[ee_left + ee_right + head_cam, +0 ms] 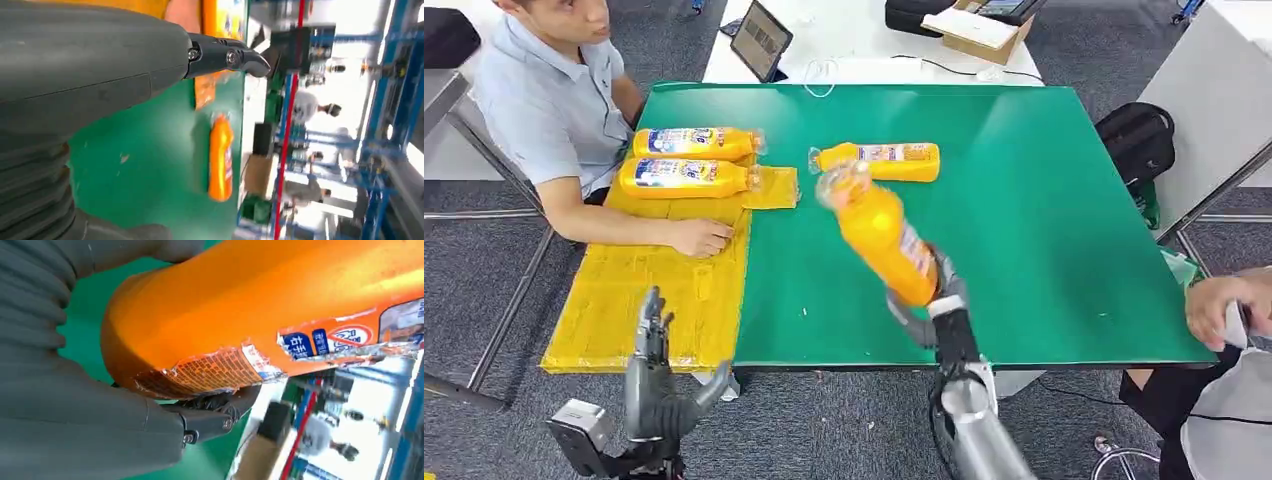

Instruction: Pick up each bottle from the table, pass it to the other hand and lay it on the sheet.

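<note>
— One bottle point(883, 238) gripped at its base by right robot hand point(932, 298), raised above green worktop point(1044, 240). Left robot hand point(656, 375) empty, fingers apart.
— Handover step, likely. Next: bring together, then lay on yellow sheet point(639, 290).

Right arm: silver, rising from the lower edge of the head view toward the table's near rim. Right hand point(931, 305): grey, fingers wrapped around the base of an orange plastic bottle point(882, 236), held tilted above the surface. Left arm: low, in front of the table's near-left corner. Left hand point(656, 385): dark grey, raised, fingers apart, holding nothing.
</note>
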Controlling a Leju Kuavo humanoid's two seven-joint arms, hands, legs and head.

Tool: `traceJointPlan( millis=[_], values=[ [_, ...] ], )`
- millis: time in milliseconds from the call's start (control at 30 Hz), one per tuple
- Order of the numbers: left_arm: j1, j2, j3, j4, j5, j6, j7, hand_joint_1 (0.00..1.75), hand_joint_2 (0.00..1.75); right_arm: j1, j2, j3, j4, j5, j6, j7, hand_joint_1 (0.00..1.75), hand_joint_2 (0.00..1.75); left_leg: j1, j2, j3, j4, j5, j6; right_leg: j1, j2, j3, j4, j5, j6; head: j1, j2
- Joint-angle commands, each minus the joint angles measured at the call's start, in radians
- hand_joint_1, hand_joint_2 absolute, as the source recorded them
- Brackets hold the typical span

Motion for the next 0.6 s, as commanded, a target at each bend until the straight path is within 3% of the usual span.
traceJointPlan(
  millis=[33,167,233,267,367,600],
  values=[
    [-0.107,0.037,-0.112,0.113,0.049,-0.104,0.040,0.00,1.75,0.006,0.003,0.334,-0.004,0.089,-0.039,0.002,1.75,1.75,0.001,0.002,0.004,0.000,-0.001,-0.001,0.001,0.002,0.003,0.000,-0.001,-0.002,0.000,0.000],
    [-0.135,0.032,-0.113,0.137,0.080,-0.149,0.061,0.00,1.75,-0.018,0.025,0.379,0.026,0.046,-0.031,0.002,1.75,1.75,0.000,0.003,0.005,0.000,-0.002,-0.001,0.000,0.003,0.004,0.001,-0.001,-0.002,0.000,0.000],
    [-0.149,0.028,-0.113,0.150,0.090,-0.167,0.067,0.00,1.75,-0.054,0.039,0.413,0.090,0.076,-0.052,0.002,1.75,1.75,0.001,0.003,0.004,-0.001,-0.001,-0.001,0.001,0.003,0.002,0.000,0.000,-0.002,0.000,0.000],
    [-0.175,0.019,-0.114,0.157,0.106,-0.204,0.069,0.00,1.75,-0.121,0.070,0.475,0.223,0.080,-0.002,0.002,1.75,1.75,0.000,0.003,0.004,0.000,-0.001,-0.001,0.000,0.003,0.002,0.001,0.000,-0.002,0.000,0.000],
    [-0.185,0.018,-0.119,0.153,0.111,-0.226,0.074,0.00,1.75,-0.162,0.089,0.504,0.307,0.089,-0.009,0.002,1.75,1.75,0.001,0.004,0.004,-0.001,0.000,-0.001,0.000,0.003,0.003,0.000,0.001,-0.002,0.000,0.000],
    [-0.191,0.025,-0.128,0.159,0.106,-0.239,0.082,0.00,1.75,-0.183,0.094,0.511,0.328,0.081,0.003,0.002,1.75,1.75,0.001,0.001,0.005,-0.001,0.000,-0.001,0.000,0.001,0.004,0.000,0.000,-0.001,0.000,0.000]
  ],
)
